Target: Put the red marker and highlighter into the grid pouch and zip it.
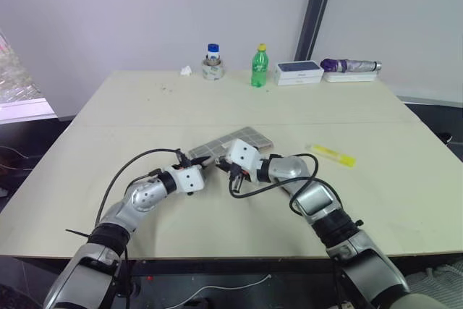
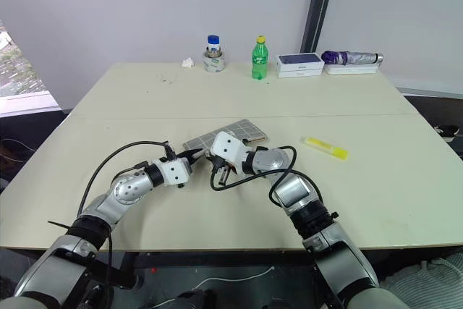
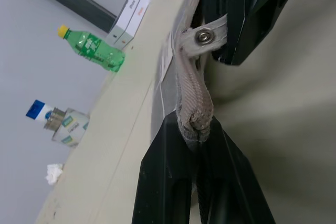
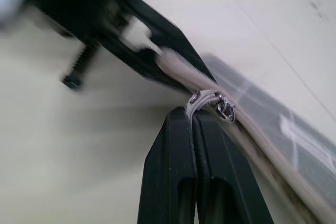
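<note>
On a pale beige table (image 1: pixel 145 117) by a grey wall, grid pouch (image 1: pixel 242 140) at centre, left gripper (image 3: pixel 198 129) clamped on its end, right gripper (image 4: pixel 193 115) pinching the zipper pull (image 4: pixel 224 109), highlighter (image 1: pixel 331 155) lying well to the right, green bottle (image 1: pixel 260 66) at the far edge.

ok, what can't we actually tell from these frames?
- Red marker: nowhere in sight; whether it is inside the grid pouch cannot be told.
- Near end of the pouch: covered in the head views by the left gripper and right gripper.
- How far the zip is open: the wrist views show a short stretch by the zipper pull.
- White label on the pouch: too small to read.
- Highlighter: cap detail too small.
</note>
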### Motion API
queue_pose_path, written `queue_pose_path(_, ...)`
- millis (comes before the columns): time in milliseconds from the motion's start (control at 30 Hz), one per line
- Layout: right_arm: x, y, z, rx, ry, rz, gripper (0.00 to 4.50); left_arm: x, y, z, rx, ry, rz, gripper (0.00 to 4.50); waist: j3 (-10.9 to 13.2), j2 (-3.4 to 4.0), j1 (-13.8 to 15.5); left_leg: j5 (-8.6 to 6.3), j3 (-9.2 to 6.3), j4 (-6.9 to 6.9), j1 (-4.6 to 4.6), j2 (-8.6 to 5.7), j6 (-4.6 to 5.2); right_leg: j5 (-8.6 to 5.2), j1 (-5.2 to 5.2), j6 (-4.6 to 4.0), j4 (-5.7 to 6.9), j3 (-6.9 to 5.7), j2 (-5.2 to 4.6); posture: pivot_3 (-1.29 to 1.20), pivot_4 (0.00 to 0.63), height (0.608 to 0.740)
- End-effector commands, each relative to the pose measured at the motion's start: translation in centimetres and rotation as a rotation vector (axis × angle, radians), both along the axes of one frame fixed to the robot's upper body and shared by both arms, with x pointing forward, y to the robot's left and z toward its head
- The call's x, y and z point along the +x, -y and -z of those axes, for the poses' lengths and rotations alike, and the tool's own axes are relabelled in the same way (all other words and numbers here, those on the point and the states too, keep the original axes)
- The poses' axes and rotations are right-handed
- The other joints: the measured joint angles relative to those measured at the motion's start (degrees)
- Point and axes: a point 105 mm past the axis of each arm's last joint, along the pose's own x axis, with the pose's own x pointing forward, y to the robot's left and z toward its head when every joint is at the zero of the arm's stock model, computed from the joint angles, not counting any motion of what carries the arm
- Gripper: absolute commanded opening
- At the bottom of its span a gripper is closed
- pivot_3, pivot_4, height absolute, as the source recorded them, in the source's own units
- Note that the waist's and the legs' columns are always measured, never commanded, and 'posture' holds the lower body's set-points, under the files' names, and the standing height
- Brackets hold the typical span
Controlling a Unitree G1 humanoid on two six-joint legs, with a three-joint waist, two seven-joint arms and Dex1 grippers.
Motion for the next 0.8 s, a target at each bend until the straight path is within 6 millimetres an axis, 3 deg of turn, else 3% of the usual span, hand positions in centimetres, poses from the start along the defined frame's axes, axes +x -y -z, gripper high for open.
queue_pose_path(33,-1.8,-2.7,-2.0,0.041,0.069,-0.125,0.02,0.3,0.0,0.8,0.032,-0.018,-0.013,0.0,0.0,0.0,-0.2,0.0,0.0,-0.02,0.0,0.0,0.0,0.0,-0.01,0.0,0.0,0.0,0.0,0.0,0.15,0.74)
queue_pose_path(167,-1.8,-2.4,-1.3,-0.006,0.088,-0.131,0.02,0.2,-0.6,0.9,0.032,-0.023,-0.022,0.0,0.0,0.0,-0.3,0.01,0.0,-0.04,0.0,0.01,-0.01,0.0,-0.03,0.0,0.0,0.0,0.0,0.0,0.15,0.74)
queue_pose_path(367,-0.7,2.1,0.4,-0.042,0.017,-0.019,0.02,0.0,-1.4,0.9,-0.007,-0.029,-0.046,0.0,0.0,0.0,-0.3,0.01,0.01,-0.04,0.0,0.01,-0.01,0.0,-0.02,0.0,-0.01,0.0,0.0,0.0,0.15,0.74)
queue_pose_path(533,-1.7,6.8,-0.1,0.182,-0.133,0.112,2.43,-0.4,-2.5,1.0,-0.005,-0.018,-0.069,0.0,0.0,-0.02,-0.3,0.01,0.02,-0.08,0.0,0.03,-0.02,0.0,-0.02,0.0,-0.03,0.01,0.0,0.0,0.15,0.74)
queue_pose_path(667,-3.2,8.4,-1.5,0.279,-0.13,0.15,4.44,-0.7,-2.9,1.2,-0.008,-0.018,-0.072,0.0,0.0,-0.01,-0.7,0.0,0.04,-0.13,0.03,0.08,-0.02,0.0,-0.04,-0.01,-0.03,0.04,0.04,0.0,0.15,0.74)
queue_pose_path(800,-4.5,10.3,-3.9,0.42,-0.113,0.224,4.44,-1.0,-3.0,1.4,-0.014,-0.026,-0.062,0.0,0.0,-0.01,-0.4,0.0,0.05,-0.13,0.02,0.13,-0.03,0.0,-0.04,-0.01,-0.05,0.05,0.08,0.0,0.15,0.74)
